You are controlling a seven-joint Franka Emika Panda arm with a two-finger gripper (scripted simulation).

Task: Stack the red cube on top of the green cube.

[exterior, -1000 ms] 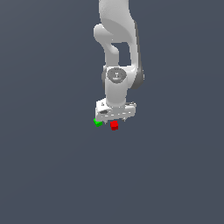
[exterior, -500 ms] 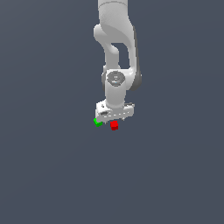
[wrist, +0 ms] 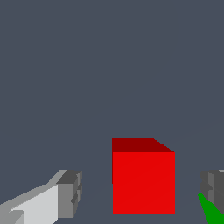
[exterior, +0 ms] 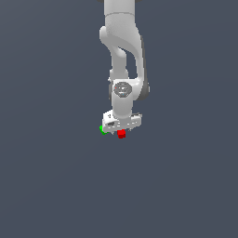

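Here the red cube (wrist: 143, 181) sits between the gripper's (wrist: 140, 197) wide-open fingers (wrist: 70, 192), untouched; the green cube (wrist: 213, 211) peeks beside one finger.

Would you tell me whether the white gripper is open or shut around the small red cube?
Open: its fingers stand apart from the small red cube.

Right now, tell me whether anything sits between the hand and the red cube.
Nothing visible does. In the wrist view the red cube sits in the open gap of the hand, fingers apart on either side. The green cube shows by one finger.
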